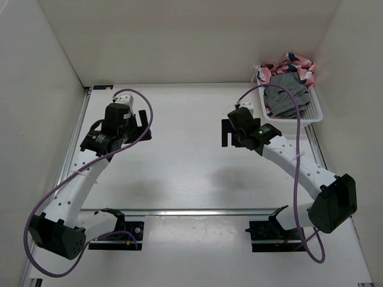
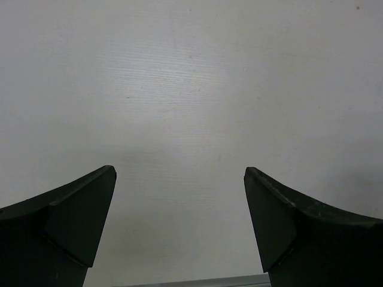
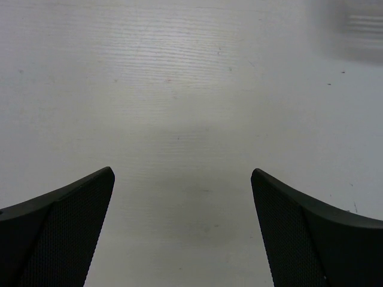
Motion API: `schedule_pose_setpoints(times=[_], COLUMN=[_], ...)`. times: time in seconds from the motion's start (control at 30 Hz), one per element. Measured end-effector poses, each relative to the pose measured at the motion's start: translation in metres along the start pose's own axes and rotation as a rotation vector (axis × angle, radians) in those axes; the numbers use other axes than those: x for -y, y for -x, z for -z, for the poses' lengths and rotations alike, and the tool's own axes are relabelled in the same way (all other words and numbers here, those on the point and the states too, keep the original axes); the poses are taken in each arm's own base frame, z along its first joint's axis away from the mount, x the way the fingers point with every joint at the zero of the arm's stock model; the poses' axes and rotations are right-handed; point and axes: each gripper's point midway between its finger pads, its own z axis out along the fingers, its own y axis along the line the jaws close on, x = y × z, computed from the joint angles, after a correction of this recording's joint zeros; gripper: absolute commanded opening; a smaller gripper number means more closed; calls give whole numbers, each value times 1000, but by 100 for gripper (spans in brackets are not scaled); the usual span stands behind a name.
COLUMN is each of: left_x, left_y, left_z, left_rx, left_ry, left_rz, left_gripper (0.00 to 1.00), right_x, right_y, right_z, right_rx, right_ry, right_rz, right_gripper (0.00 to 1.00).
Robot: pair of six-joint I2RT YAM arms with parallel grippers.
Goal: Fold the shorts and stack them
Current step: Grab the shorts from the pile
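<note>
Grey shorts lie crumpled in a white basket at the back right of the table, with pink patterned cloth behind them. My left gripper hangs open and empty over the bare table at the left; its wrist view shows only white surface between the fingers. My right gripper is open and empty, just left of the basket and apart from it; its wrist view shows bare table, with a blurred corner of the basket at top right.
White walls close in the table at the back and both sides. A metal rail runs across the near edge by the arm bases. Purple cables loop over both arms.
</note>
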Motion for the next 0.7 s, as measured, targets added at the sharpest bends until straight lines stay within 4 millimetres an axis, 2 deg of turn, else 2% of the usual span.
schedule_pose_setpoints(times=[0.13,0.23,0.4,0.5,0.53,0.63,0.67,0.7], left_x=[-1,-3,-3,0,0,2,2,3], left_y=[-7,-6,-4,-3,-3,-6,-7,-9], left_z=[-8,-9,-8,-9,-10,-15,-17,-19], left_rx=[-31,-24,-19,-20,-23,-40,-49,-56], left_ry=[13,32,34,27,29,32,32,32], left_rz=[-8,-11,-3,16,26,47,53,60], left_gripper=[100,100,100,100,100,100,100,100], right_x=[7,17,66,90,98,124,138,153], right_y=[-2,14,60,71,71,73,74,75], right_z=[-6,-10,-17,-20,-22,-24,-25,-26], right_rx=[-36,-45,-14,-5,-3,-6,-4,-5], right_ry=[-56,-90,-165,-142,-134,-136,-155,-175], right_rz=[3,-37,-187,-255,-283,-359,-392,-422], right_gripper=[100,100,100,95,87,74,62,42])
